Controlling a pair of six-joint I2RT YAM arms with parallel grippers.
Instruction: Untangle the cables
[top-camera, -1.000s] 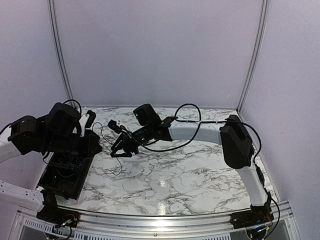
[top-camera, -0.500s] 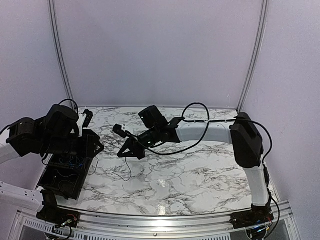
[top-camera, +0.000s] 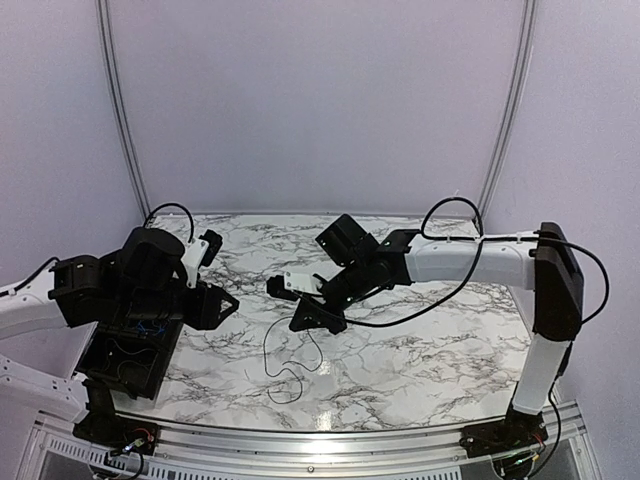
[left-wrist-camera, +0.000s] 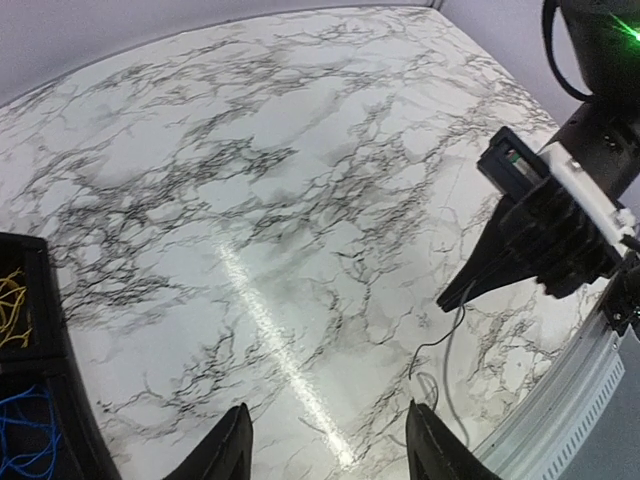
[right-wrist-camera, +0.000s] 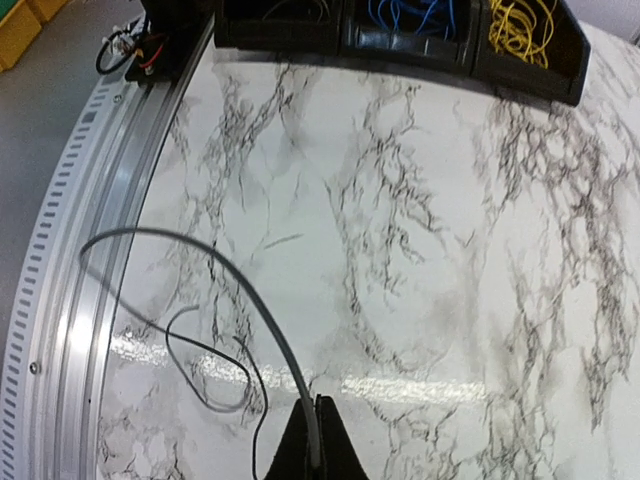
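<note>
One black cable (right-wrist-camera: 275, 340) is now pinched in the right tool (top-camera: 303, 323), carried rightward since earlier, dangling onto the near tabletop (top-camera: 420, 350); the left tool (top-camera: 228, 305) has been spread. The cable's end is hard to trace.

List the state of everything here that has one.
left end effector: open, empty
right end effector: shut on the black cable
black cable: gripped, rest dangling in loose loops
yellow cables: bunched in a tray compartment
blue cables: bunched in the next compartment
</note>
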